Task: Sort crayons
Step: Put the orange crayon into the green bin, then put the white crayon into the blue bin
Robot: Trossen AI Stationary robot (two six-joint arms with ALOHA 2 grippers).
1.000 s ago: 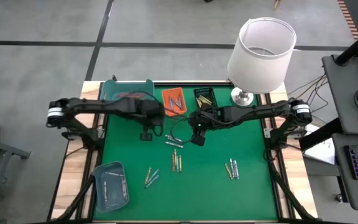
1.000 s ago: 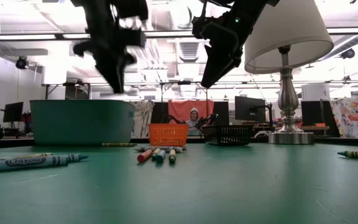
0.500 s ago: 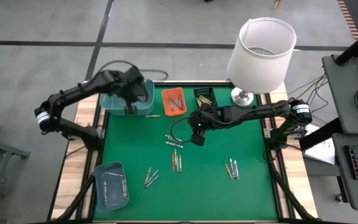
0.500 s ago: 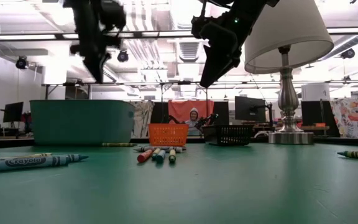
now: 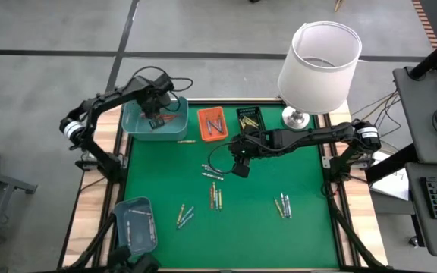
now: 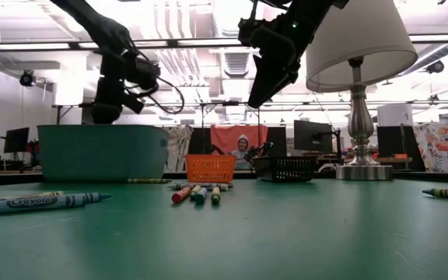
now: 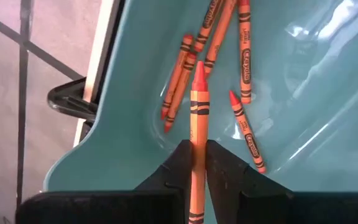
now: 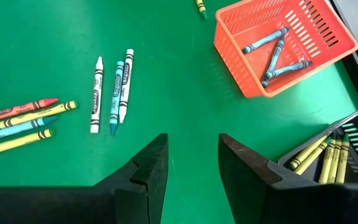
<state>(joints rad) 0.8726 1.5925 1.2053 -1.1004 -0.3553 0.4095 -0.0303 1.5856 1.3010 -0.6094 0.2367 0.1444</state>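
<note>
Up close, we see our left gripper (image 7: 193, 163) pinching an orange crayon (image 7: 196, 130) between its fingers, hanging over the teal tray (image 5: 154, 125) at the table's back left, where more orange crayons (image 7: 244, 53) already lie. Farther out, our right gripper (image 8: 193, 165) hovers open-jawed above the green mat (image 5: 241, 208), with loose crayons (image 8: 110, 87) scattered below and the orange basket (image 8: 284, 40) just beyond

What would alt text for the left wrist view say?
The left pincer grips an orange-red crayon over a teal tray. Several crayons of the same colour already lie inside the tray.
</note>
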